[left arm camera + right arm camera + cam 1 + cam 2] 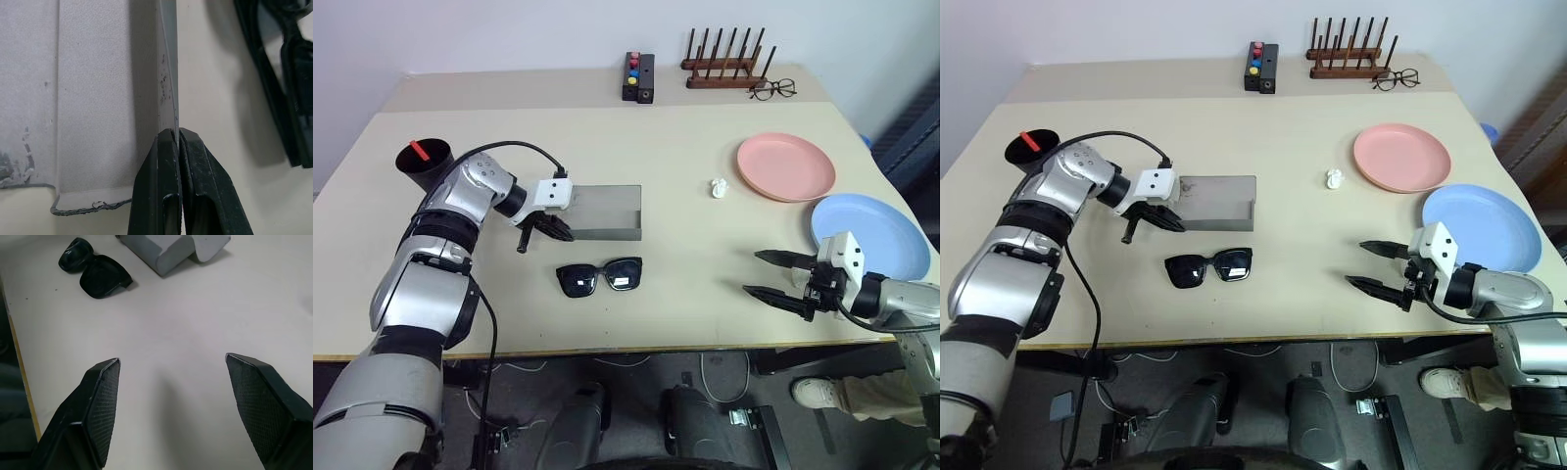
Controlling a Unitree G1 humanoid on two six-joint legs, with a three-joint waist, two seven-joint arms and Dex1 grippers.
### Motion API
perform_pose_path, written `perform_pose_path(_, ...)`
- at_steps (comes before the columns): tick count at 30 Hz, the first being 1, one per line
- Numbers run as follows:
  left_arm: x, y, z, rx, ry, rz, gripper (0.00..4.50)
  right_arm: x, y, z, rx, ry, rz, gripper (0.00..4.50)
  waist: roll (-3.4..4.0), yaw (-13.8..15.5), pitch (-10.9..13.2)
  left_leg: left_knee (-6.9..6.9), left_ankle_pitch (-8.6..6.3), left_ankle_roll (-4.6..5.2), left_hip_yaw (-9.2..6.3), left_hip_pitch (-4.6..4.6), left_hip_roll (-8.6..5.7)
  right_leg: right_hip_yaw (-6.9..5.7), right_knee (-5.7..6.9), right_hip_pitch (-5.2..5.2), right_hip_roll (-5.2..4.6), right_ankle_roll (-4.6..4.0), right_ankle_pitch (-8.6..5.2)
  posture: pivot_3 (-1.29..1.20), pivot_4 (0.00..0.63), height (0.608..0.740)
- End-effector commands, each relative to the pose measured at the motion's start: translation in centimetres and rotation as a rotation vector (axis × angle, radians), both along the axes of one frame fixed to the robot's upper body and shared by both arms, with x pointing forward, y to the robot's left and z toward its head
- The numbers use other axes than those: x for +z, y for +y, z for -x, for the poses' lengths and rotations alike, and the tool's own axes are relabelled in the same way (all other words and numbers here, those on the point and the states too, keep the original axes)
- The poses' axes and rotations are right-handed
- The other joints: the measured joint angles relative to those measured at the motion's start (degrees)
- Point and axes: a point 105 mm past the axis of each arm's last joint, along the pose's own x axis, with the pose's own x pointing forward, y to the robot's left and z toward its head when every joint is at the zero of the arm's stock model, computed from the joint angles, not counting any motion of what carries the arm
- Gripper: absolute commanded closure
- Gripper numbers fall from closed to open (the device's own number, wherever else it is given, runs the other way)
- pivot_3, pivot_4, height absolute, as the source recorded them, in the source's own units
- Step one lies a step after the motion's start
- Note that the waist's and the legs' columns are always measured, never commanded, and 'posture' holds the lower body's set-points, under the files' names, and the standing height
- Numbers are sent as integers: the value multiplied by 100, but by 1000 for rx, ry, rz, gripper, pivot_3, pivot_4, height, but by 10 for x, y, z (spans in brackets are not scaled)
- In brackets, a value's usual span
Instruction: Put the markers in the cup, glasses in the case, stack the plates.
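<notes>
The grey case (602, 211) lies mid-table with its flap lid open. My left gripper (543, 227) is shut on the thin front edge of that lid (168, 98), at the case's left end. The black sunglasses (599, 276) lie folded shut just in front of the case, untouched. A black cup (423, 164) at the far left holds a marker with a red end (419, 152). The pink plate (785, 166) and blue plate (869, 233) sit apart at the right. My right gripper (773, 276) hovers open and empty near the blue plate, pointing toward the sunglasses (95, 269).
A small white crumpled object (719, 186) lies left of the pink plate. At the back stand a black box with coloured buttons (638, 76), a wooden peg rack (724, 64) and wire-framed spectacles (771, 90). The table's front edge runs just below my right gripper.
</notes>
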Motion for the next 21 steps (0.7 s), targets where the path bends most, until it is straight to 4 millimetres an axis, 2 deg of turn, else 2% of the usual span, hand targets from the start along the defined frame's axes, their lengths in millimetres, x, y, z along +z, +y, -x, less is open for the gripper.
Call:
perform_pose_path(1, 13, 2, 0, 9, -26, 38, 4465, 15, 3, 2, 12, -50, 4, 988, 0, 1, 0, 0, 0, 0, 0, 0, 0, 0, 0, 0, 0, 0, 0, 0, 150, 740)
perform_pose_path(12, 8, 14, 11, 73, 35, 6, 4465, 15, 8, 1, 20, -50, -8, 988, 0, 1, 0, 1, -1, 1, -1, 1, 1, 0, 0, 1, 1, 0, 0, 0, 150, 740)
perform_pose_path(21, 9, 36, 21, 115, 40, -18, 4465, 15, 11, 1, 32, -46, -14, 988, 1, 5, 0, 2, -1, 1, -1, 1, 1, 1, -1, 2, -1, 0, 0, 0, 150, 740)
